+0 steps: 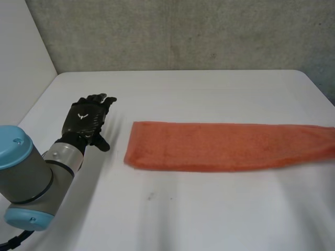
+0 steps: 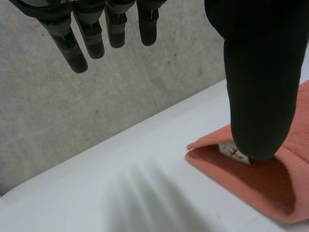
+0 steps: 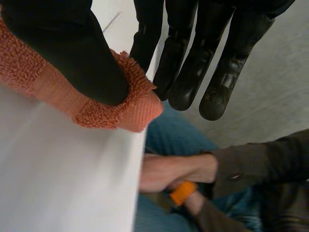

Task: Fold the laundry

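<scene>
An orange towel point(image 1: 225, 146), folded into a long strip, lies flat across the white table point(image 1: 183, 214) and runs out past the right side of the head view. My left hand point(image 1: 86, 119) hovers open a little left of the towel's left end, touching nothing. In the left wrist view its thumb point(image 2: 258, 96) stands before the towel's near corner point(image 2: 260, 188), where a small white label shows. In the right wrist view my right hand point(image 3: 77, 48) is open at the towel's other end point(image 3: 125, 108): the thumb lies over the cloth, and the straight fingers point(image 3: 217, 72) reach past the table's edge.
A concrete wall point(image 1: 183, 31) stands behind the table. Beyond the table's right edge point(image 3: 137, 159) sits a person point(image 3: 178, 171) in jeans and a dark sleeve, an orange band on one wrist, close under my right hand.
</scene>
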